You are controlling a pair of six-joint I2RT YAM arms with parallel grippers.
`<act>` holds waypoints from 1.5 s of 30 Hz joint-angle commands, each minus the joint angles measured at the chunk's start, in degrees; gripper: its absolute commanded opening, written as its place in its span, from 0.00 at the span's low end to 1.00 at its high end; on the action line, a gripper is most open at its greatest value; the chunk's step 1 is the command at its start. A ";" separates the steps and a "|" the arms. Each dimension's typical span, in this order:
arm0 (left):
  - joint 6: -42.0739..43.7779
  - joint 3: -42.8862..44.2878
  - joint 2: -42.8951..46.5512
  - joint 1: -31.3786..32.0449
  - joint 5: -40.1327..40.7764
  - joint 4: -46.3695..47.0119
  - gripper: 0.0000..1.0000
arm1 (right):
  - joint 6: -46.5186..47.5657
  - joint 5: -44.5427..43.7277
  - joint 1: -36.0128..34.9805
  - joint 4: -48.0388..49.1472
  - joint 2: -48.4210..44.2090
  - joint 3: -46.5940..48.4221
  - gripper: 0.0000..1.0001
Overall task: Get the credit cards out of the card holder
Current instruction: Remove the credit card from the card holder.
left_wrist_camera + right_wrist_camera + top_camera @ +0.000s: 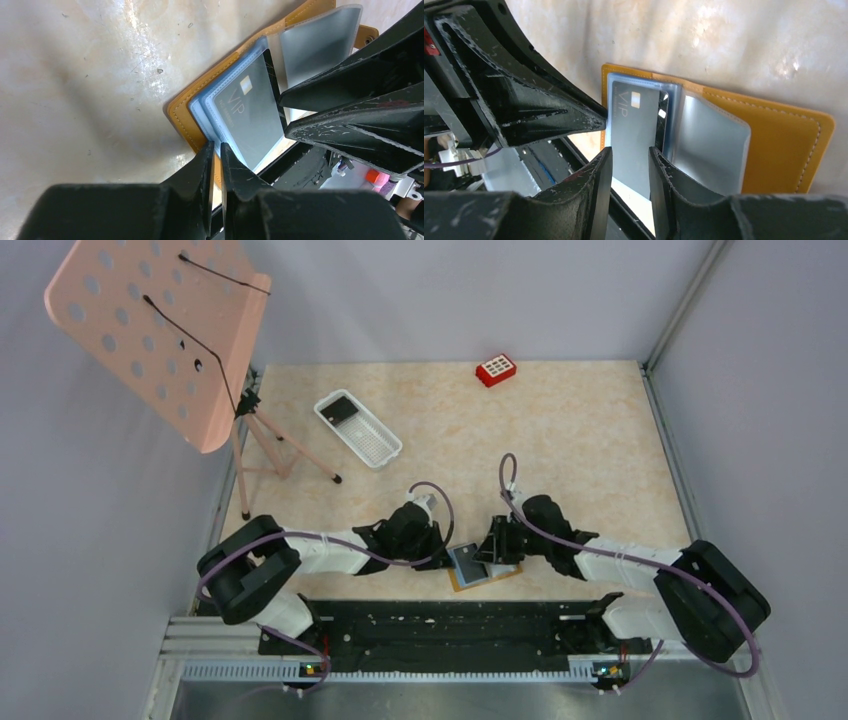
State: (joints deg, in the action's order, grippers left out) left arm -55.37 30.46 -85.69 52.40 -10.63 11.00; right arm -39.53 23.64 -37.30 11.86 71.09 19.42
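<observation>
The tan card holder (461, 585) lies open at the table's near edge, between my two grippers. In the left wrist view its cover (182, 117) holds light blue sleeves, and a dark grey "VIP" credit card (245, 115) sits in the top sleeve. My left gripper (216, 147) is shut at the holder's left edge. My right gripper (630, 152) is open, its fingers either side of the card's (634, 130) lower edge. A clear empty sleeve (709, 145) lies beside the card. Another dark card (342, 408) lies in the white tray.
The white mesh tray (378, 447) stands at the back left. A red block (496, 369) sits at the far edge. A pink perforated stand (150, 330) on a tripod (270, 445) leans over the left side. A black rail (440, 625) runs just below the holder.
</observation>
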 commanded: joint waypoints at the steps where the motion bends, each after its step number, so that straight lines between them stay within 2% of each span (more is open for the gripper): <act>1: 0.84 0.78 -1.56 0.24 0.69 0.99 0.15 | -1.37 2.94 1.22 5.70 0.44 -1.58 0.33; 13: -0.48 2.33 4.12 0.24 0.79 -0.39 0.15 | 1.84 -2.72 1.44 -4.22 -4.34 1.02 0.33; 19: -0.09 3.87 4.71 0.24 0.99 -0.95 0.16 | 2.16 -2.94 1.61 -4.03 -3.68 1.08 0.33; 28: -0.44 3.75 -0.34 0.32 0.60 1.24 0.14 | 2.72 -2.34 1.94 -2.80 -2.61 0.68 0.33; 39: -0.52 2.86 -3.12 0.51 0.24 2.56 0.14 | 1.74 3.55 3.81 4.28 -0.27 -2.43 0.32; 45: -0.34 2.63 -3.31 0.59 0.52 2.22 0.13 | 0.91 5.68 3.90 5.97 -0.29 -2.73 0.28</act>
State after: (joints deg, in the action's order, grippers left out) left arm -55.83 32.93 -88.29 52.60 -10.66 12.01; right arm -38.11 26.13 -33.87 12.91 70.65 17.23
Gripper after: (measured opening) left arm 0.138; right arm 0.289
